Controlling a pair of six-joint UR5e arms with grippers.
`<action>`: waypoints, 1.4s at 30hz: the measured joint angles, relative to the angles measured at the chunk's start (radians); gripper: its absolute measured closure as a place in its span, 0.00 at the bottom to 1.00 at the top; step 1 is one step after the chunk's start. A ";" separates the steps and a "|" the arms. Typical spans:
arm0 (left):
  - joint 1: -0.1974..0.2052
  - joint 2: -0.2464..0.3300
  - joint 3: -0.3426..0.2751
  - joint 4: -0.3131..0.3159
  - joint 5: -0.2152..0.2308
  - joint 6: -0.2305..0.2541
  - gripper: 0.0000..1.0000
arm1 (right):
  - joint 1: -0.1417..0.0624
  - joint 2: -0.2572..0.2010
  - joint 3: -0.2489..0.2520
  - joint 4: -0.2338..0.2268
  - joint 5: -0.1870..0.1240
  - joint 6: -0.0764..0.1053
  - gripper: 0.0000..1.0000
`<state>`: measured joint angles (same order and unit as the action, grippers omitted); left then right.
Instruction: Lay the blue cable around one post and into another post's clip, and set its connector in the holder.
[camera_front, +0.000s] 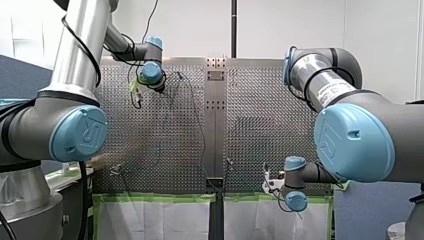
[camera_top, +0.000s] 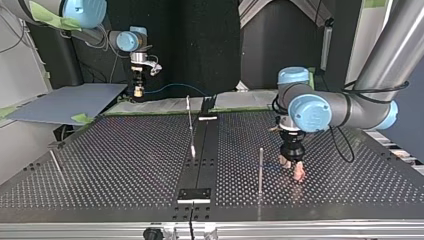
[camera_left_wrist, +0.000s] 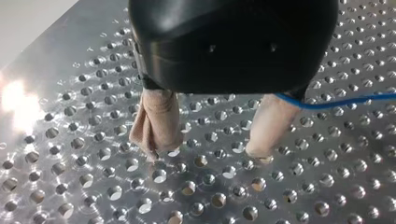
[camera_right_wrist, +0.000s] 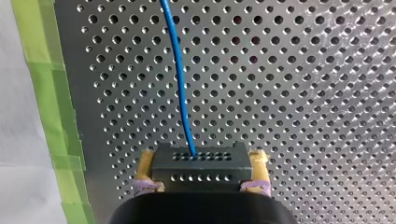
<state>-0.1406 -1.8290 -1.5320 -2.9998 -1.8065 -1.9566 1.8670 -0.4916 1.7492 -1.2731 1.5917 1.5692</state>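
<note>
Connector (camera_right_wrist: 201, 170) sat clamped between my right gripper's (camera_right_wrist: 203, 159) yellow-padded fingers, not yet seated. Blue cable (camera_right_wrist: 180, 79) ran straight ahead from it over the perforated table (camera_right_wrist: 303, 93). My left gripper (camera_left_wrist: 205, 150) stood spread, empty, the cable passing beside one finger. Nearest post (camera_top: 260, 170), just beside that gripper, looked unwrapped. Judged: routing, clipping and seating all left to do.

Left gripper (camera_left_wrist: 206, 154) fingers (camera_left_wrist: 159, 122) spread above perforated table (camera_left_wrist: 70, 140); blue cable (camera_left_wrist: 336, 103) beside one finger
</note>
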 joint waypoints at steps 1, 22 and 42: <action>-0.001 0.000 0.000 -0.001 0.002 -0.005 0.00 | 0.000 0.000 -0.001 0.000 -0.001 0.000 1.00; 0.002 0.000 0.000 -0.001 0.027 -0.209 0.00 | 0.011 0.001 -0.019 0.045 0.002 0.005 1.00; 0.011 0.004 -0.013 -0.027 0.221 -0.418 0.00 | 0.022 0.000 -0.031 0.067 0.005 -0.014 1.00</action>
<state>-0.1291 -1.8246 -1.5452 -3.0268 -1.5860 -2.3743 1.8889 -0.4913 1.7181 -1.2063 1.5964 1.5549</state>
